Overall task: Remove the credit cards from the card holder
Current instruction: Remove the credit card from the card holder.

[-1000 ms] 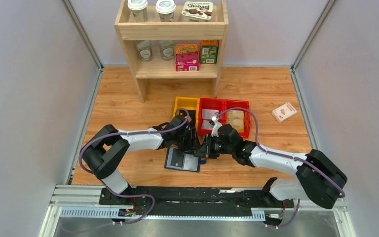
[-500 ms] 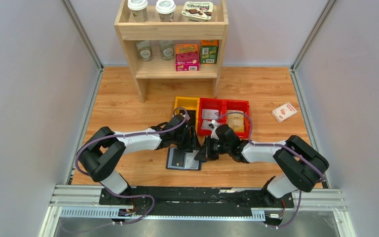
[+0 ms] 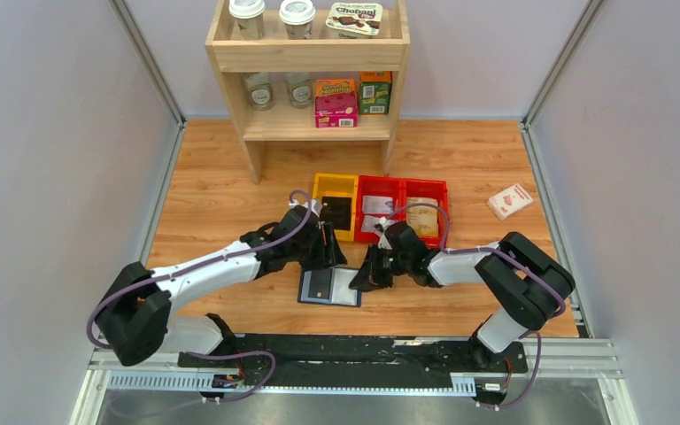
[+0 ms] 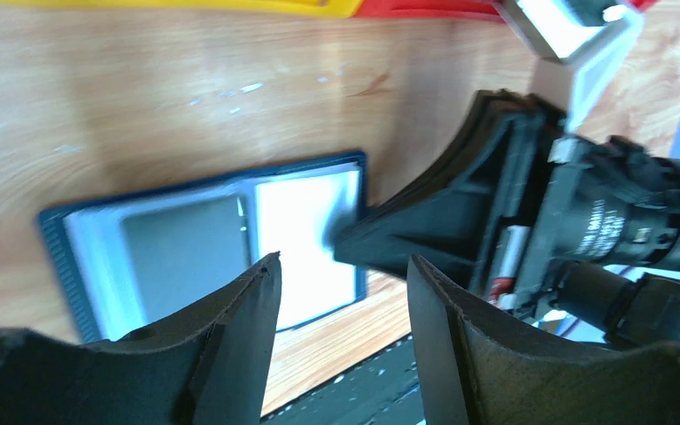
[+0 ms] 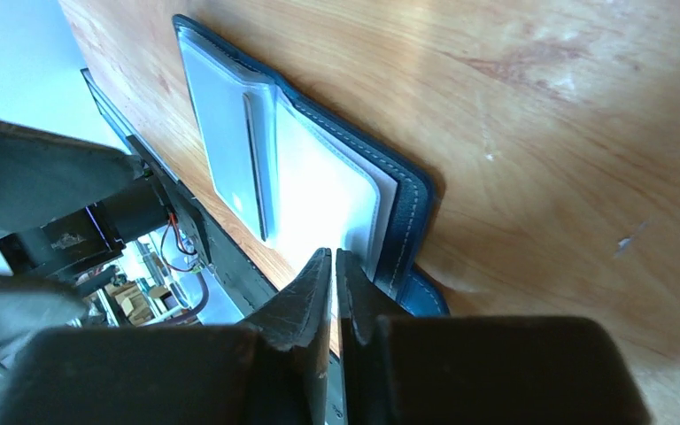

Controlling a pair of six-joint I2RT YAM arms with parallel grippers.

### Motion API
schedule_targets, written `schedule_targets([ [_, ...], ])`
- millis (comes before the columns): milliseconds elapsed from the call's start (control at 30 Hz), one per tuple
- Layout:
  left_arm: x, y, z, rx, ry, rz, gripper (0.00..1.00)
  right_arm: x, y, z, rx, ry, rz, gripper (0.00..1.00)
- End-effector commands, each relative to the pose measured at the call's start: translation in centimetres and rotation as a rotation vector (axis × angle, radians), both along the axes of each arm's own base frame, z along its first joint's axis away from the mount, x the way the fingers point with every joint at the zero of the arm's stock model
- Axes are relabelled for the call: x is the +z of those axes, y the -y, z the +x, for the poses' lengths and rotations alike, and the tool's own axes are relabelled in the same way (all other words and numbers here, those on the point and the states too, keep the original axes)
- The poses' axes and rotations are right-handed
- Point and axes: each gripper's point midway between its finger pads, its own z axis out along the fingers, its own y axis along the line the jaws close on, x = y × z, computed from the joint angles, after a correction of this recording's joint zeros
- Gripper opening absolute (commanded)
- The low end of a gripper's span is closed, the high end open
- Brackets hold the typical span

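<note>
The navy card holder lies open on the wood floor near the front edge. A dark credit card sits in its left clear sleeve, and also shows in the left wrist view. The right sleeve looks pale and glary. A second black card lies in the yellow bin. My left gripper is open and empty, hovering just behind the holder. My right gripper is shut, its tips pressing on the holder's right edge.
A yellow bin and two red bins holding flat items stand just behind the holder. A white-and-red box lies at the right. A wooden shelf with cups and cartons stands at the back. The black base rail runs along the front.
My left arm has risen a little, still close to the yellow bin, and a black card now shows lying in that bin. My right gripper stays shut at the holder's right edge.
</note>
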Motion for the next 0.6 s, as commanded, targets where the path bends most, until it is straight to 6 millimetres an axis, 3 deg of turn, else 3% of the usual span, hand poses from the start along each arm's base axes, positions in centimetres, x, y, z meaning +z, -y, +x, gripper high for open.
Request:
schedule_targets([
  [0,-2.3,-4.9,-0.6,0.085,-0.015,0.129,0.61,3.3,-1.6,1.2,0.032,0.118,0.051,0.11],
  [67,-3.2,-5.9,-1.1,0.1,-0.043,0.139,0.59,4.1,-2.4,1.3,0.05,0.149,0.059,0.12],
  [233,-4.5,-5.7,-1.3,0.088,-0.077,0.141,0.53,5.4,-4.1,1.7,0.077,0.198,0.073,0.15],
  [367,-5.1,-5.7,-1.7,0.084,-0.1,0.144,0.5,5.4,-5.2,2.0,0.081,0.203,0.069,0.16],
  [567,-4.4,-6.6,-1.5,0.122,-0.057,0.144,0.45,4.1,-6.0,2.5,0.078,0.184,0.029,0.19],
])
